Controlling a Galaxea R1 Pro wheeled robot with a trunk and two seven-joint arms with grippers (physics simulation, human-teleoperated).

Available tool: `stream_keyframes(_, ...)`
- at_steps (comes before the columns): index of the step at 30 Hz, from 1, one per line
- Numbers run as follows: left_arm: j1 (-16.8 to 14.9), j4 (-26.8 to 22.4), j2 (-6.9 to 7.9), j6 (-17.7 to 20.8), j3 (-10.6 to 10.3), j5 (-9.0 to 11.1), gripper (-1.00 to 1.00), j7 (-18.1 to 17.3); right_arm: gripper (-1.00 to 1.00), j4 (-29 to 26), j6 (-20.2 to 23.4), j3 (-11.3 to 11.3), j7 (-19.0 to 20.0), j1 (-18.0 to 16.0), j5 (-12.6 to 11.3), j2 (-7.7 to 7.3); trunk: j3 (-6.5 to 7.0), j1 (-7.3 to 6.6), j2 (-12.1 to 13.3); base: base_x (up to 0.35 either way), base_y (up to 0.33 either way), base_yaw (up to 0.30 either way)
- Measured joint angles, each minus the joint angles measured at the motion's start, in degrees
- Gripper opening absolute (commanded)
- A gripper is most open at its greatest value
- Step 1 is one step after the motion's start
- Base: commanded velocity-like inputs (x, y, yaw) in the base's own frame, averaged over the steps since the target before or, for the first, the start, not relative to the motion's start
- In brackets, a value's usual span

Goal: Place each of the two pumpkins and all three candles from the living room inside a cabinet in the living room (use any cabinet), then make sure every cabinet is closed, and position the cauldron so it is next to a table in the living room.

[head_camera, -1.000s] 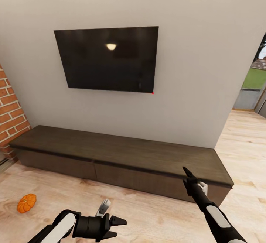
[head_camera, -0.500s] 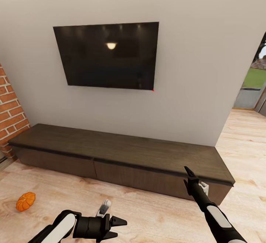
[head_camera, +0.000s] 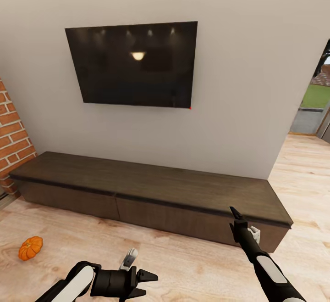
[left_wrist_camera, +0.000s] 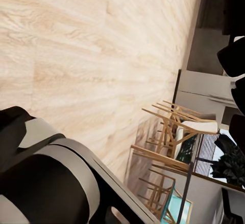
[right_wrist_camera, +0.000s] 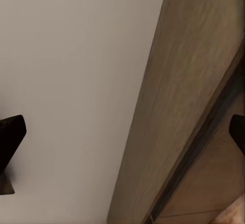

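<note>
The cabinet [head_camera: 151, 187] is a long, low dark brown unit against the wall, and its front panels look shut. One orange pumpkin [head_camera: 30, 248] lies on the wooden floor at the far left, in front of the cabinet's left end. My left gripper [head_camera: 144, 281] hovers low over the floor, open and empty, well to the right of the pumpkin. My right gripper [head_camera: 236, 215] points up at the cabinet's right front edge, open with nothing between its fingertips [right_wrist_camera: 11, 134]. The cabinet top [right_wrist_camera: 191, 91] and wall fill the right wrist view.
A dark TV [head_camera: 133, 63] hangs on the grey wall above the cabinet. A brick wall [head_camera: 11, 132] stands at the left, and a doorway [head_camera: 316, 104] opens outside at the right. Wooden chairs [left_wrist_camera: 173, 132] show in the left wrist view.
The whole head view has shifted slightly, so the camera has moved: the TV sits higher and the pumpkin a little higher and further left. Both arms keep their pose.
</note>
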Motion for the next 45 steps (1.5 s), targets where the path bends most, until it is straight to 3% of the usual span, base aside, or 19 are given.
stream_keyframes(3,0.00,0.00,0.00,0.00,-0.01,-0.01,1.00,0.00,1.00,0.00,0.22,0.00,-0.22,0.00,-0.11,-0.01,-0.54,0.66,-1.20,0.000,0.000,0.000)
stream_keyframes(8,-0.74,1.60,1.48,0.01,1.63,1.54,1.00,-0.80,1.00,0.73,0.93,-1.29,-1.51,0.00,0.82,-0.14,-0.54,0.66,-1.20,0.000,0.000,0.000)
stream_keyframes(17,-0.97,1.53,1.00,1.04,4.55,4.65,1.00,-3.68,1.00,2.53,0.11,-3.40,-0.58,0.00,0.79,-2.26,-0.54,0.65,-1.21,0.015,0.000,0.000)
stream_keyframes(23,-0.97,-0.41,1.51,1.64,6.49,6.81,1.00,-4.20,1.00,3.27,-0.52,-5.34,-0.83,0.00,0.69,-2.52,-0.54,0.65,-1.21,0.080,0.000,0.000)
stream_keyframes(28,-0.97,-2.03,1.56,1.67,8.10,8.61,1.00,-4.20,1.00,4.88,-0.17,-6.95,-1.31,0.01,-0.79,-2.50,-0.54,0.65,-1.21,0.086,0.000,0.000)
stream_keyframes(32,-0.97,-3.33,1.58,1.67,7.63,9.98,1.00,-4.15,1.00,6.16,-0.12,-8.24,-1.72,0.01,-2.08,-2.66,-0.54,0.64,-1.21,0.143,0.000,0.000)
stream_keyframes(33,-0.98,-9.29,1.55,1.75,7.52,14.39,1.00,-4.14,1.00,10.41,-0.18,-12.51,-1.76,0.02,-2.95,-2.68,-0.54,0.64,-1.21,0.204,0.000,0.000)
stream_keyframes(39,-0.97,-12.75,1.53,1.65,6.87,14.14,1.00,-4.10,1.00,11.43,-0.85,-12.81,-2.66,0.01,-3.54,-3.07,-0.54,0.66,-1.21,0.050,0.000,0.000)
stream_keyframes(43,-0.97,-14.20,1.53,1.65,4.92,13.46,1.00,-3.96,1.00,11.67,-1.23,-12.81,-3.61,0.01,-4.12,-3.74,-0.54,0.66,-1.21,0.005,0.000,0.000)
stream_keyframes(45,-0.97,-15.77,1.34,1.65,3.73,10.02,1.00,-3.89,1.00,11.73,-1.83,-12.77,-3.84,0.01,-4.24,-4.01,-0.54,0.66,-1.21,0.001,0.000,0.000)
